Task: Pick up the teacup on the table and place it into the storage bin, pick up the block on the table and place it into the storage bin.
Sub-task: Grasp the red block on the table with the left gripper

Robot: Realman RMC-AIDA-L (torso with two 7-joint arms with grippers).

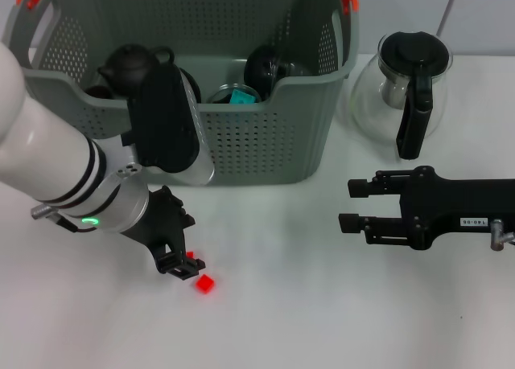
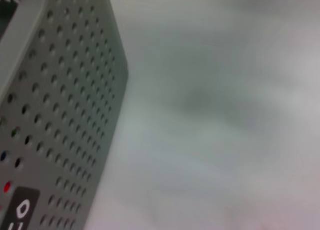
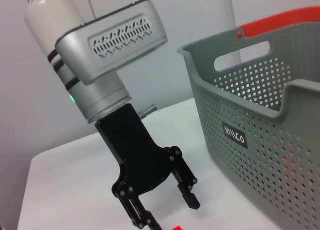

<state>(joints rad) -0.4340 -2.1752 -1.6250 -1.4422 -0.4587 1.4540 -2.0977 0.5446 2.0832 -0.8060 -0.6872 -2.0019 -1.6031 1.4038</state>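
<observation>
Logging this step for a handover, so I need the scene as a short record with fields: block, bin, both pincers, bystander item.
block: red block on the white table, outside the bin
bin: storage bin behind it, holding dark teaware
left pincer: left pincer open, low over the table, right beside the block
right pincer: right pincer open, off to the right, holding nothing
bystander: glass pot right of the bin

White table, pale wall.

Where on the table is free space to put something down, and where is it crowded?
Free: the white table between the red block and the right gripper. Crowded: inside the storage bin, around the left gripper over the block, and by the glass pot.
</observation>
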